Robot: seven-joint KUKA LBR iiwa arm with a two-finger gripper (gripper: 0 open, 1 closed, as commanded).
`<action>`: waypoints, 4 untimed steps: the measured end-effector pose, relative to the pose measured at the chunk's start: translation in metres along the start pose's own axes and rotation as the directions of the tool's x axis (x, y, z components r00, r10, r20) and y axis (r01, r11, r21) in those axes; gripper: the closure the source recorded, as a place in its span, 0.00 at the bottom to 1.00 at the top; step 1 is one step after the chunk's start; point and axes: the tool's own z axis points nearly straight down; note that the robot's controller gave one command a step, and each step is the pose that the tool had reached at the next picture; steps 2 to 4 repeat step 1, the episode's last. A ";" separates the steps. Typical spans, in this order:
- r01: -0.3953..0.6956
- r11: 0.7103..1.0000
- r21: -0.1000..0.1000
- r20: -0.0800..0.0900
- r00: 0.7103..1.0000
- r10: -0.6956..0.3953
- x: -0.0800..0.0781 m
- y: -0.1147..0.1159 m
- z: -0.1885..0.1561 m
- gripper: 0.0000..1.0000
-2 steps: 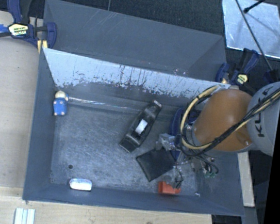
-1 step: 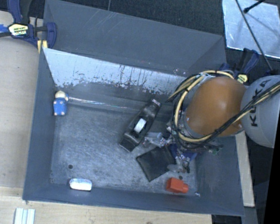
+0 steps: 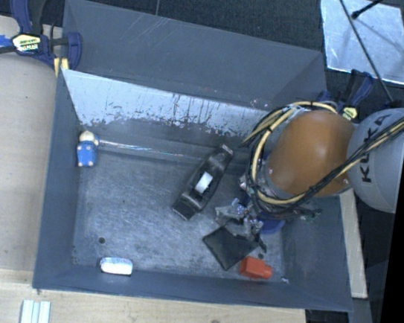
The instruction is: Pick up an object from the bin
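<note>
1. My pincer (image 3: 243, 217) is hanging low at the right side of the bin (image 3: 133, 218), just over a flat black piece (image 3: 223, 249).
2. I am unable to tell whether it is spread or pressed together.
3. A small red block (image 3: 255, 269) is lying just beside the black piece, near the front right corner.
4. A black tape dispenser (image 3: 202, 183) is sitting left of my pincer; a blue-and-white figure (image 3: 86, 150) and a white capsule (image 3: 116, 265) are lying far left.

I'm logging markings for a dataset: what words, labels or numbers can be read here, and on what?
"KU": black letters on the arm's grey link; the word's remainder is cut off.
White patch on the long black thing mid-bin: too small to read.
Nothing else in the bin has readable text.
</note>
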 end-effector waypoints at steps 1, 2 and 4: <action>0.031 0.999 0.009 0.003 1.000 -0.031 0.018 0.007 -0.153 1.00; 0.031 0.999 0.009 0.003 1.000 -0.031 0.018 0.007 -0.153 1.00; 0.031 0.999 0.009 0.003 1.000 -0.031 0.018 0.007 -0.153 1.00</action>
